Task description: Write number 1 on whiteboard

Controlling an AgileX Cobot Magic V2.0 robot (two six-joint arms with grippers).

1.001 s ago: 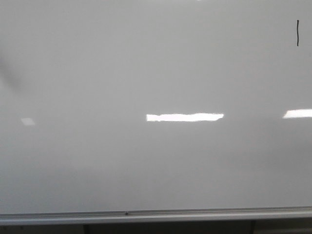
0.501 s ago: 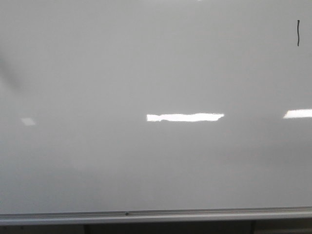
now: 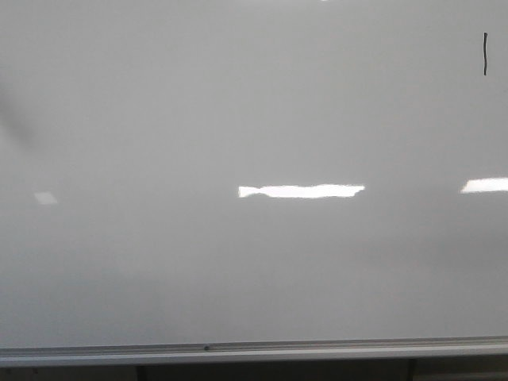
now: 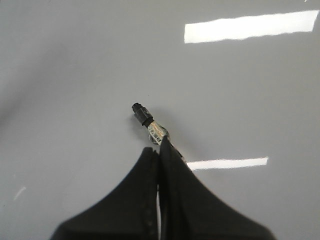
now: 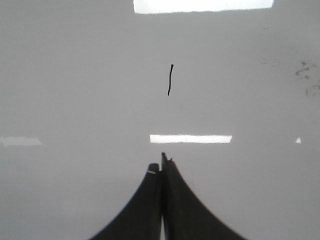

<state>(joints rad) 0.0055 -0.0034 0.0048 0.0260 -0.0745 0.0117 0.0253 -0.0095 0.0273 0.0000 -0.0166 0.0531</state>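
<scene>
Left hand (image 4: 159, 150) pinching fingers closed around a marker (image 4: 150, 125), its capped tip sticking out ahead. Right hand (image 5: 161, 162) pressing fingers together, holding nothing.

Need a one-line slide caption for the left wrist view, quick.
Left gripper shut on marker, tip over bare whiteboard.

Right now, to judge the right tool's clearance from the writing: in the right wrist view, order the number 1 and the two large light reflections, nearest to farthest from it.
1. shorter reflection bar, just ahead of the right tool.
2. number 1, beyond that bar.
3. longer reflection bar, farthest, cut by the picture's edge.
</scene>
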